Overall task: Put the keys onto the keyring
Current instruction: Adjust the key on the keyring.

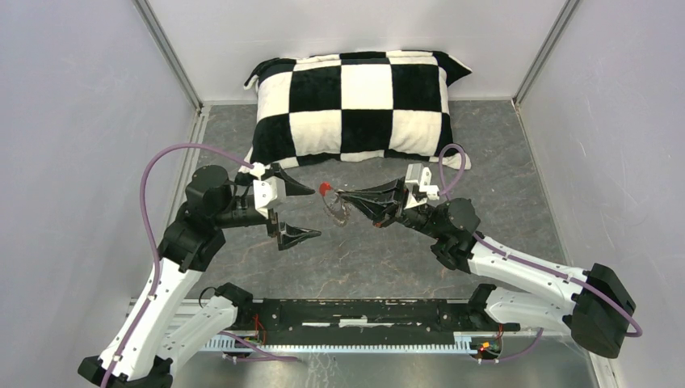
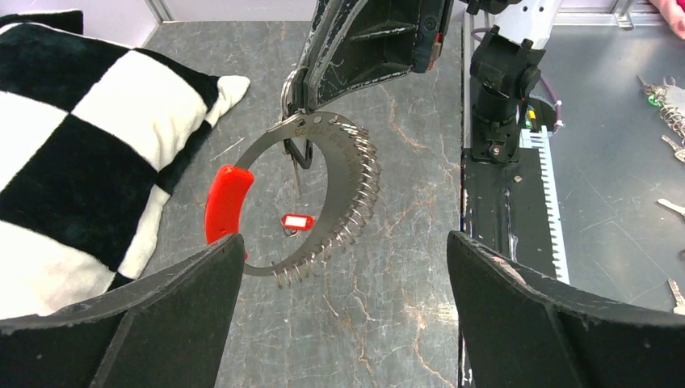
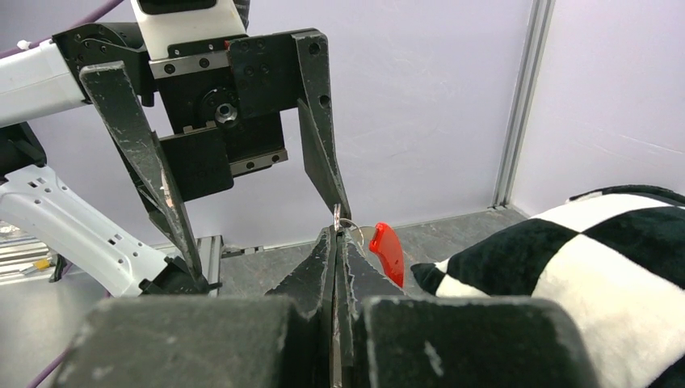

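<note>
Left side first: my left gripper (image 1: pixel 315 212) is spread wide and holds nothing. It faces right, toward the keyring.

Centre: the keyring (image 1: pixel 339 212) hangs in the air between the two grippers, above the table. It is a thin metal arc with a coiled edge and a red section (image 2: pixel 226 202) on the side toward the pillow. The red key (image 2: pixel 295 221) tag shows through the loop in the left wrist view. I can't tell if it lies on the table or hangs from the ring. I can't find the black-and-white key.

Right: my right gripper (image 1: pixel 346 195) is clamped shut on the ring's top edge, a narrow pinch near the tips.

Risks, my read:
- The pinch is thin, so a nudge from the left fingers could twist the ring or pull it out.
- The keys are tiny next to the wide left jaws, so a pick could miss or flick a key away.
- The fingertips of both grippers are near each other, so a fast approach could make them collide.
- The ring flexes, so the opening may shift as a key goes on.

Surface: the table (image 1: pixel 485 162) is grey, marbled and matte. A black-and-white checkered pillow (image 1: pixel 363 105) lies at the back. Plain pale walls (image 1: pixel 81 121) with metal corner posts enclose it. Spare keys (image 2: pixel 672 105) lie on a grey surface at the far right of the left wrist view.
</note>
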### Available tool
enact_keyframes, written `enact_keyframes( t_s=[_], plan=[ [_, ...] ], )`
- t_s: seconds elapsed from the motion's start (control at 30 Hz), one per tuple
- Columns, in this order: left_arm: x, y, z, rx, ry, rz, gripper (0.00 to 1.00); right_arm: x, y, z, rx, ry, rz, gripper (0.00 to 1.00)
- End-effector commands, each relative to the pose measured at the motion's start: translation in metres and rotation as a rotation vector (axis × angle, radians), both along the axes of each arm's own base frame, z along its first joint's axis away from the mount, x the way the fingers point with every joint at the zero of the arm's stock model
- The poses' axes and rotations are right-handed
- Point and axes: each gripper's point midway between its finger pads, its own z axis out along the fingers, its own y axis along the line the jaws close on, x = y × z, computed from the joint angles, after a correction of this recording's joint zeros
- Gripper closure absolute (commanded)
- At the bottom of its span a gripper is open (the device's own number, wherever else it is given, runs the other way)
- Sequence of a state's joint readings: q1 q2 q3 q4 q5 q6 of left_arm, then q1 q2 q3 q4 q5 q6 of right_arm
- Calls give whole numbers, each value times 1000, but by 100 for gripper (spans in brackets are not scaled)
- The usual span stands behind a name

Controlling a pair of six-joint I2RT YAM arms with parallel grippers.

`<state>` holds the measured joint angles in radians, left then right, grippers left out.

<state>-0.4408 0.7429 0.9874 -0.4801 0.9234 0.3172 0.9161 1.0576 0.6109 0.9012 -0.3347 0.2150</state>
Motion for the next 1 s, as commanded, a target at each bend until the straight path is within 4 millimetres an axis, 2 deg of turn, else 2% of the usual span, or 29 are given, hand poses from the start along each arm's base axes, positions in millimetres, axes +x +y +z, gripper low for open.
enact_keyframes(
  t_s=[0.0, 0.17, 0.4, 0.53, 0.6, 0.7, 0.77, 0.83, 0.97],
  plan=[
    [-2, 1, 16, -15, -70, -5, 0, -7, -12, 33, 96, -62, -9, 100],
    [-4, 1, 17, -33, -67, 1, 0, -4, -15, 29, 112, -44, -8, 100],
    [-6, 1, 20, -34, -160, -32, 0, -15, -13, 28, 126, -35, 67, 100],
    [0, -1, 31, -34, -228, -39, 3, -23, -11, 26, 132, -31, 118, 100],
    [2, -2, 37, -38, -246, -44, 11, -26, -8, 24, 126, -21, 149, 100],
    [1, -8, 41, -45, -236, -87, 38, -28, -2, 21, 110, -5, 187, 100],
    [0, -10, 45, -51, -232, -113, 48, -31, 2, 19, 99, 1, 217, 100],
    [-2, -12, 46, -53, -226, -134, 50, -32, 4, 18, 92, 3, 231, 100],
    [-15, -14, 42, -53, -194, -216, 47, -31, 8, 13, 75, 12, 236, 100]
  ],
)
